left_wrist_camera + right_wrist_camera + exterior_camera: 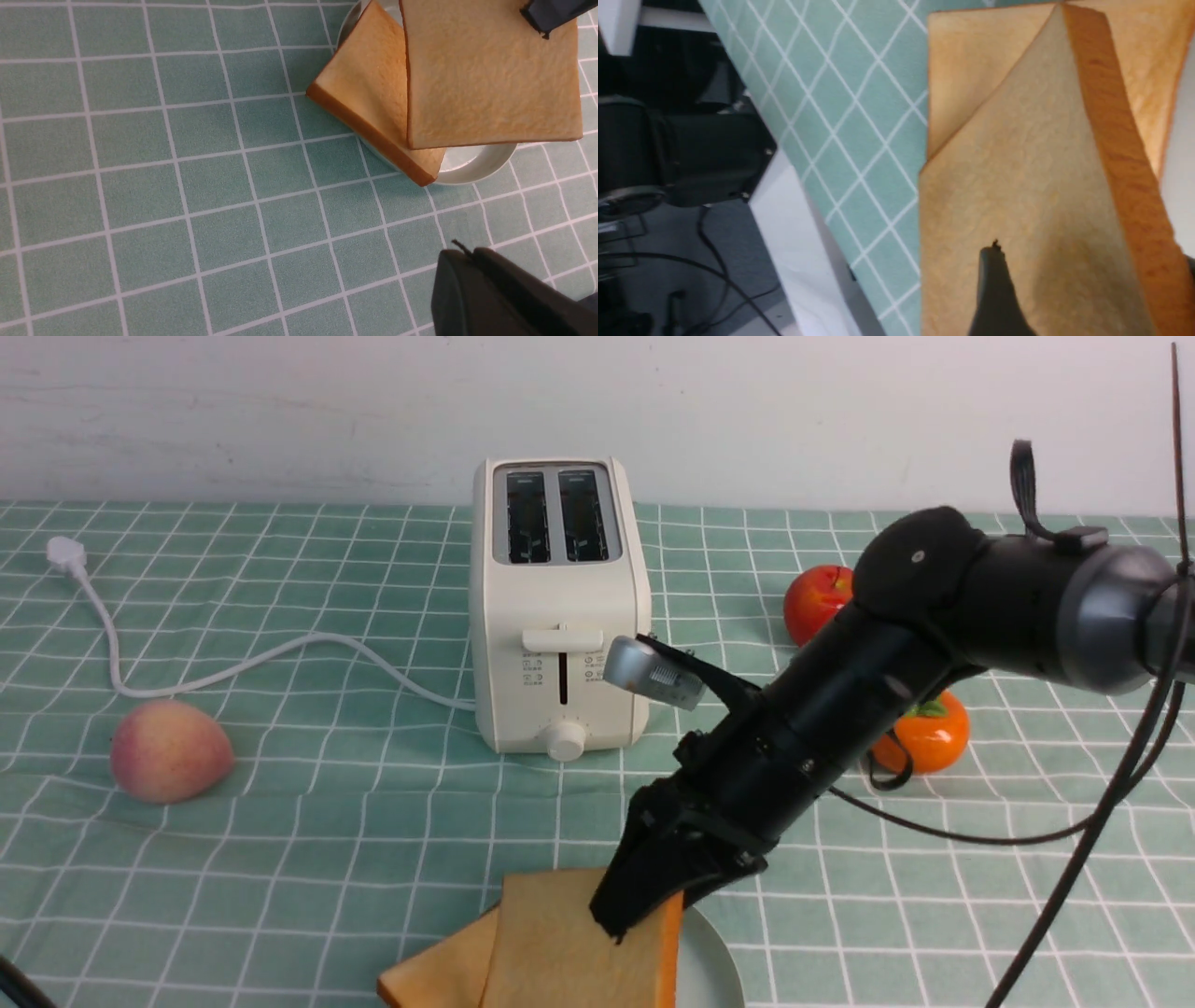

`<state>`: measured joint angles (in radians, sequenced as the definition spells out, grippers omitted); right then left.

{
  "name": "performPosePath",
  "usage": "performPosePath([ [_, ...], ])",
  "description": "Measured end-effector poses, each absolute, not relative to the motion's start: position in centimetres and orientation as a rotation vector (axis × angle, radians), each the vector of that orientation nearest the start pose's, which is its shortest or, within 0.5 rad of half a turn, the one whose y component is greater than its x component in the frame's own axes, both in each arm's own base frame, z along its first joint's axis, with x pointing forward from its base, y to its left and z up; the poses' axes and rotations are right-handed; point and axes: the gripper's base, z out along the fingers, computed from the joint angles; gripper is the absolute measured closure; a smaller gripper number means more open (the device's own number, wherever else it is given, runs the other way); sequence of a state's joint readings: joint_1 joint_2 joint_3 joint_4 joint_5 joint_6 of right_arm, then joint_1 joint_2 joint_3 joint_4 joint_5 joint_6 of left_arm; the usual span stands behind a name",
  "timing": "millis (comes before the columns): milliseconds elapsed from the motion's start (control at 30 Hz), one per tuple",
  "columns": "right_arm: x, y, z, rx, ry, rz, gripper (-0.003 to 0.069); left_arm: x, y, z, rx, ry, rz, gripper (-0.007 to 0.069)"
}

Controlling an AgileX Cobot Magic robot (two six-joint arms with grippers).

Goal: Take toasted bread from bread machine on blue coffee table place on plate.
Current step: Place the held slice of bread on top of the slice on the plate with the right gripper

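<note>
Over the plate (714, 952), the right gripper (644, 915) straddles the upper toast slice (560, 952), grip unclear; left gripper (467, 261) closed.

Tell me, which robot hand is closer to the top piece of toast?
Right. The right gripper is right at the top toast; the left gripper is apart from it, beside the plate, over the cloth.

We look over the surface (280, 859) and its load

Its mint cloth with a white grid carries the cream bread machine (558, 616) far centre, whose white cord (280, 658) trails left to a plug (65, 555). We see a peach (170, 751) at left, a red apple (817, 602) and an orange fruit (934, 733) at right, and the plate (714, 961) nearest.
</note>
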<state>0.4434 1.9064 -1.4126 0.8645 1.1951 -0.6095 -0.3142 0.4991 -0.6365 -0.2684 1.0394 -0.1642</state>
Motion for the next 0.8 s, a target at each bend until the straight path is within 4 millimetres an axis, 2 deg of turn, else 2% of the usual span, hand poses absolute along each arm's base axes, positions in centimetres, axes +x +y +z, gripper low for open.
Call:
performPosePath([
  [67, 31.6, 21.6, 24.4, -1.019, 2.692, 1.093, 0.0239, 6.2, -4.2, 30.6, 0.128, 2.416, -0.564, 0.0638],
  [200, 31.7, 20.4, 28.4, -1.014, 2.672, 0.848, 0.0249, 6.2, -4.2, 30.6, 0.129, 2.417, -0.563, 0.0638],
  [233, 31.8, 20.3, 28.7, -1.006, 2.668, 0.837, 0.0251, 6.2, -4.2, 30.5, 0.129, 2.418, -0.562, 0.0638],
  [300, 31.2, 19.3, 31.5, -0.985, 2.634, 0.701, 0.0277, 6.2, -4.2, 30.5, 0.129, 2.419, -0.562, 0.0638],
  [333, 30.4, 18.4, 33.7, -0.937, 2.610, 0.633, 0.0300, 6.2, -4.2, 30.5, 0.129, 2.419, -0.562, 0.0638],
  [367, 30.4, 18.4, 33.7, -0.925, 2.614, 0.636, 0.0305, 6.2, -4.2, 30.5, 0.129, 2.419, -0.562, 0.0638],
  [400, 29.3, 17.3, 36.0, -0.835, 2.598, 0.572, 0.0342, 6.2, -4.2, 30.5, 0.129, 2.419, -0.562, 0.0638],
  [467, 27.5, 15.9, 38.8, -0.746, 2.552, 0.505, 0.0393, 6.2, -4.2, 30.5, 0.129, 2.419, -0.561, 0.0638],
  [633, 20.5, 10.8, 46.1, -0.553, 2.317, 0.349, 0.0541, 6.3, -4.2, 30.7, 0.125, 2.401, -0.563, 0.0638],
  [733, 15.9, 7.7, 48.6, -0.440, 2.151, 0.290, 0.0606, 6.6, -4.2, 30.9, 0.115, 2.358, -0.568, 0.0638],
  [767, 14.3, 6.7, 48.9, -0.402, 2.097, 0.280, 0.0629, 6.7, -4.2, 31.0, 0.111, 2.339, -0.571, 0.0638],
  [800, 13.8, 6.3, 48.6, -0.392, 2.087, 0.275, 0.0641, 6.8, -4.2, 31.1, 0.108, 2.327, -0.572, 0.0638],
])
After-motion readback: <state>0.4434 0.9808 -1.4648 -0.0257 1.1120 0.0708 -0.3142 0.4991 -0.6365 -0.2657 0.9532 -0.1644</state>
